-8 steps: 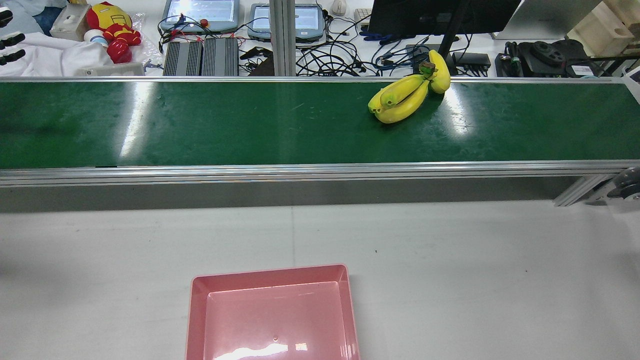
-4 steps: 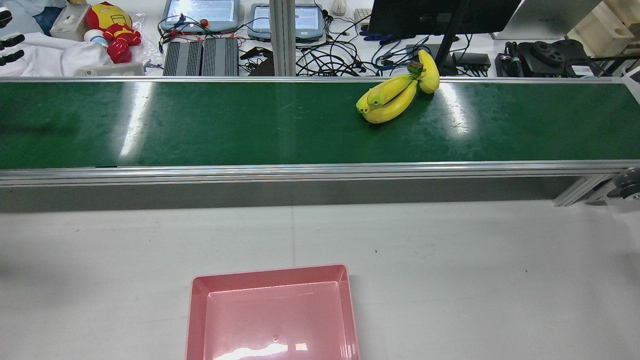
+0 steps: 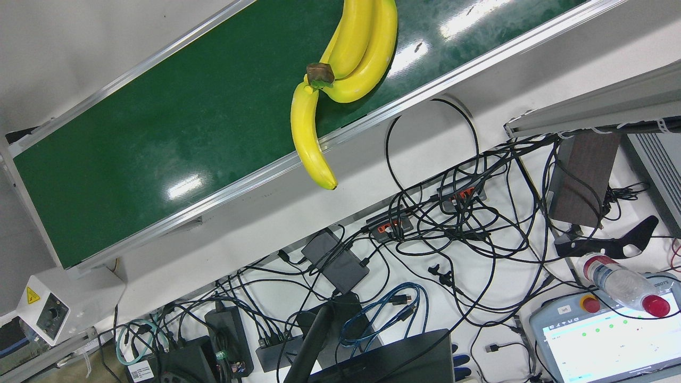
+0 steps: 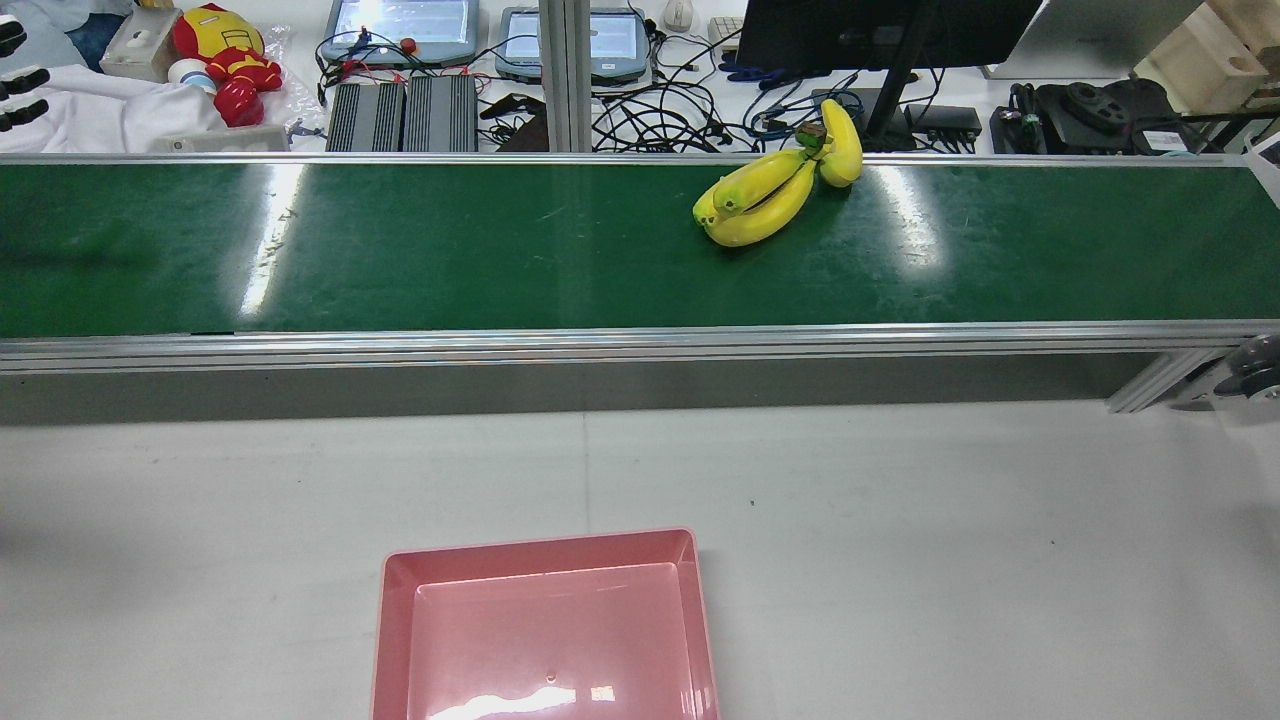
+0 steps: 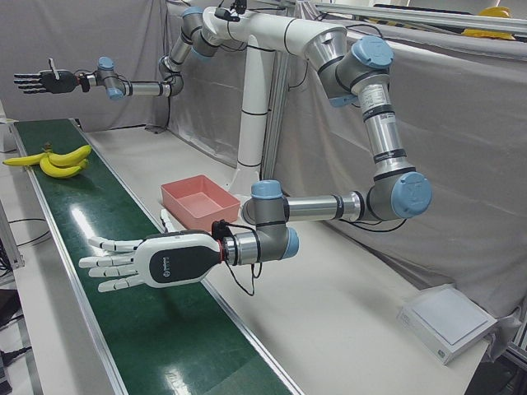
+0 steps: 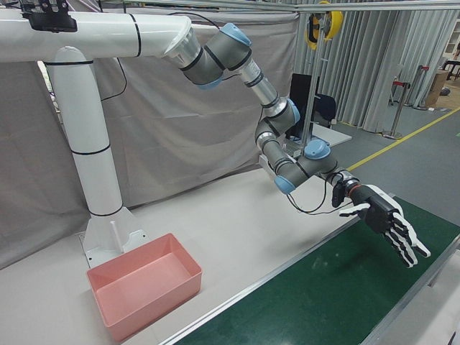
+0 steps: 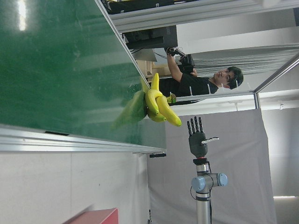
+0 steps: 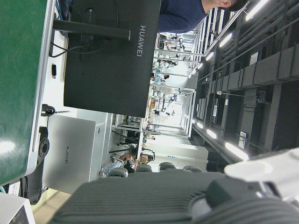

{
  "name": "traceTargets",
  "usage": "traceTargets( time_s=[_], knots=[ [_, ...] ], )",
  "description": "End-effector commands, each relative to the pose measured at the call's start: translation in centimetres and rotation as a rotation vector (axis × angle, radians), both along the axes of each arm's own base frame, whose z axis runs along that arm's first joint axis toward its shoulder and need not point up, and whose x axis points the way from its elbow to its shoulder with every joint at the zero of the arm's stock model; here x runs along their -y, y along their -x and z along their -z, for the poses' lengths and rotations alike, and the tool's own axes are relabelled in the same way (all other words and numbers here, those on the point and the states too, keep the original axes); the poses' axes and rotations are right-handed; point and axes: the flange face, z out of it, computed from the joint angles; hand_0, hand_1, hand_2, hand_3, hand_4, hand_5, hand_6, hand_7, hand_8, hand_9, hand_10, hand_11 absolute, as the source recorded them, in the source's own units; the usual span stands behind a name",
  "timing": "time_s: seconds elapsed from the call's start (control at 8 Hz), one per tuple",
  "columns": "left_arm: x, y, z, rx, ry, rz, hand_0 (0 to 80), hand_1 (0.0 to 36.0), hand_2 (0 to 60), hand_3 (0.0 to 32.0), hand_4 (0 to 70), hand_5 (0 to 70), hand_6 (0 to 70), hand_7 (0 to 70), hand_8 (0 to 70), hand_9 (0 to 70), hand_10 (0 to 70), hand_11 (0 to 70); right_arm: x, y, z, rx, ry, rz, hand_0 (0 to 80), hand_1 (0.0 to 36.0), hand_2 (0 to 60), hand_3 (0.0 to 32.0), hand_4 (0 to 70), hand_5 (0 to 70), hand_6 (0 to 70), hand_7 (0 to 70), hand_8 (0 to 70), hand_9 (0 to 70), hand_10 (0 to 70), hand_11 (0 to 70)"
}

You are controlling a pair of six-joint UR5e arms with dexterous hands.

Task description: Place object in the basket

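Note:
A bunch of yellow bananas (image 4: 765, 190) lies on the green conveyor belt (image 4: 400, 250), right of the middle and near its far edge. It also shows in the front view (image 3: 351, 48), the left-front view (image 5: 58, 160) and the left hand view (image 7: 156, 105). The pink basket (image 4: 545, 625) stands empty on the white table; it also shows in the left-front view (image 5: 200, 200). My left hand (image 5: 148, 262) hovers open over the belt's left end, far from the bananas; it does not show in the rear view. My right hand (image 6: 384, 215) hovers open over the belt's right end.
A desk behind the belt holds a monitor (image 4: 880, 30), tangled cables (image 3: 452, 223), teach pendants (image 4: 400, 30) and a toy (image 4: 225, 55). A person (image 7: 196, 81) stands beyond the belt. White table (image 4: 950, 550) surrounds the basket.
The bananas have travelled left along the belt. Neither hand has visibly moved, and the basket stays in place.

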Motion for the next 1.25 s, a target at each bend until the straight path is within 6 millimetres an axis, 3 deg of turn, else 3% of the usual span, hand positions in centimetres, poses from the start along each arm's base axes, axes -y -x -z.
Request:
traceTargets(
  time_s=[0.0, 1.12],
  knots=[
    [0.0, 0.0, 0.0, 0.001, 0.001, 0.000, 58.7, 17.8, 0.0, 8.4, 10.5, 19.2, 1.3, 7.2, 8.8, 10.4, 4.8, 9.2, 0.0, 0.0, 0.0, 0.000, -0.001, 0.000, 0.0, 0.0, 0.0, 0.0, 0.0, 0.0, 0.0, 0.0, 0.0, 0.0, 0.0, 0.0],
    [0.1, 1.6, 0.9, -0.012, -0.016, 0.024, 59.3, 17.8, 0.0, 8.2, 11.1, 18.9, 1.2, 7.3, 9.0, 10.6, 4.6, 8.9, 0.0, -0.1, 0.0, 0.000, -0.001, -0.002, 0.0, 0.0, 0.0, 0.0, 0.0, 0.0, 0.0, 0.0, 0.0, 0.0, 0.0, 0.0]
  ],
)
